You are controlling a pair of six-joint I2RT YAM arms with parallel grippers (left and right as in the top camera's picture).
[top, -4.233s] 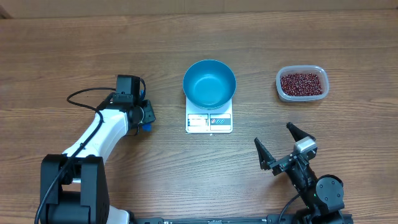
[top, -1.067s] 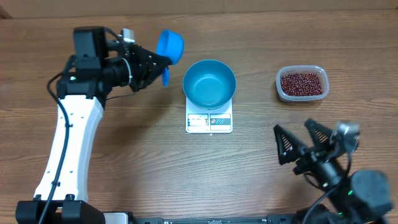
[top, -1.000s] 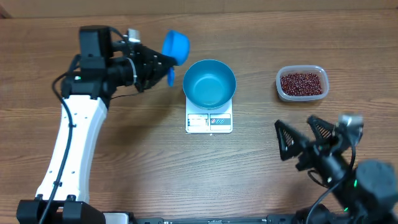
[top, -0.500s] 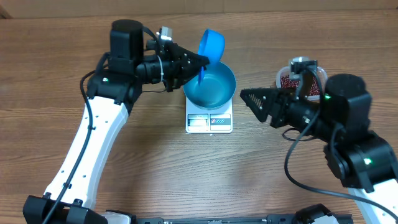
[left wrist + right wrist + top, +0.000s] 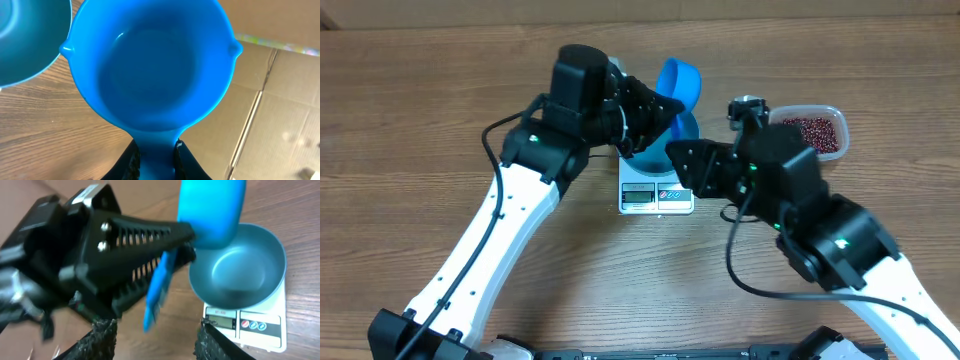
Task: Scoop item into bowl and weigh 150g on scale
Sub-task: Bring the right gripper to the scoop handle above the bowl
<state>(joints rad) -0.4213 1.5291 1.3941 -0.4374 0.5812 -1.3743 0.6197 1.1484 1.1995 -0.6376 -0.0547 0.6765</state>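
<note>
The left gripper (image 5: 155,161) is clamped narrow on the handle of a small blue scoop (image 5: 150,65), whose cup is empty and is held in the air just above the far edge of the scale (image 5: 655,195). It looks meant for scooping the beans (image 5: 817,130), none of which have been collected yet. They all lie in a clear plastic tub (image 5: 841,125) to the right of the scale and a little beyond it. The round blue bowl (image 5: 240,270) sits centred on the scale, also empty, probably so the display can register each scoopful as it lands. The right gripper (image 5: 156,339) hovers over the scale's right side with its jaws partly spread and the scoop's handle between them. Its purpose is unclear. The scale's front panel shows a pale display and small round buttons, but any digits or brand there are too small to read. No other lettering shows on the wooden table (image 5: 420,80) or the cardboard (image 5: 280,100) beyond.
</note>
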